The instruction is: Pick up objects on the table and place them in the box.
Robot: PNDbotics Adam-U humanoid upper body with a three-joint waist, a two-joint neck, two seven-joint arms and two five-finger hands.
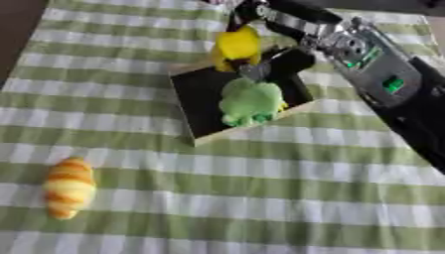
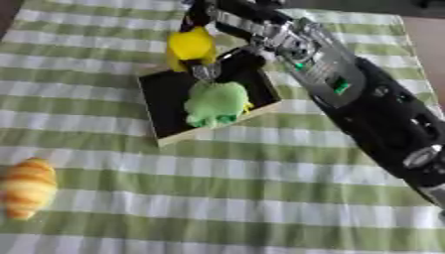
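Note:
An open box with a dark inside and pale walls stands at the upper middle of the striped cloth. A green plush toy lies inside it. My right hand reaches in from the right over the box's far corner, its fingers curled round a yellow toy that hangs over the box's far edge. One fingertip is in the air well above the green toy. An orange-and-cream striped croissant toy lies on the cloth at the lower left, far from the hand. My left hand is out of sight.
A green-and-white striped cloth covers the table. My right forearm crosses the right side of the picture. The table's dark bare edge shows at the upper left.

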